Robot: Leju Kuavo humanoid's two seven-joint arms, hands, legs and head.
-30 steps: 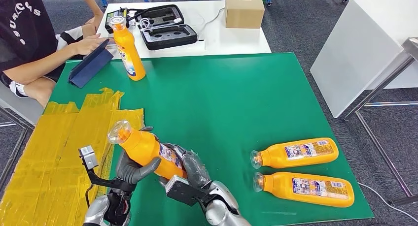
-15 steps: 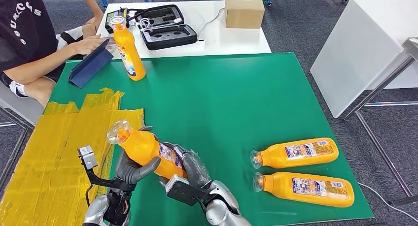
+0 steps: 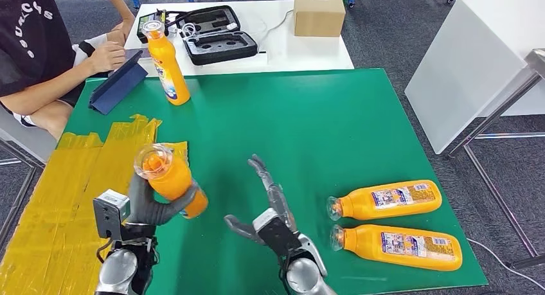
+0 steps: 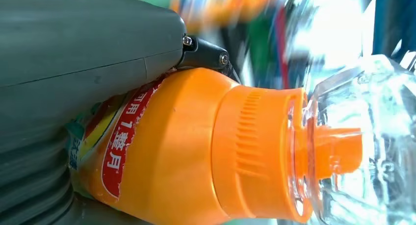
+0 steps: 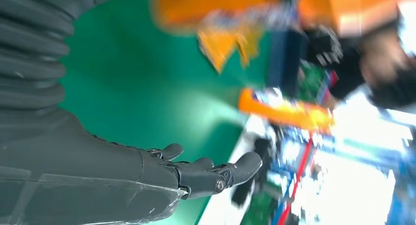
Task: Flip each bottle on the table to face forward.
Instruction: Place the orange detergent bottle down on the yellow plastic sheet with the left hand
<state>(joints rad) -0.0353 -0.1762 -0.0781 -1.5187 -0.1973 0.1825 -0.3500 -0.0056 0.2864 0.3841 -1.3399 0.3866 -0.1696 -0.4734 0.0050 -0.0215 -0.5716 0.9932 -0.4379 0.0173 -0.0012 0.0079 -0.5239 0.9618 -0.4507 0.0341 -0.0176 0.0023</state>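
My left hand [image 3: 149,206] grips an orange bottle [image 3: 168,180] with a clear cap, lifted above the green table [image 3: 302,121] near its front left, cap end toward the camera. The left wrist view shows the same bottle [image 4: 196,151] close up, red label strip under my thumb. My right hand [image 3: 268,208] hovers open beside it, fingers spread, holding nothing; its fingers [image 5: 196,173] stretch over the green surface. Two more orange bottles [image 3: 385,200] [image 3: 397,245] lie on their sides at the front right, labels up. Another bottle [image 3: 167,62] stands upright at the back left.
Yellow tape [image 3: 77,192] covers the table's left part. A seated person [image 3: 38,57] at the back left touches a blue tablet case [image 3: 116,86]. A white table behind carries a black foam case [image 3: 215,35] and a cardboard box [image 3: 318,12]. A white cabinet [image 3: 475,63] stands right.
My right hand has let go of the held bottle and spread open to the right. My left hand has swung the bottle more upright and leftward. The person's arm shifted slightly.
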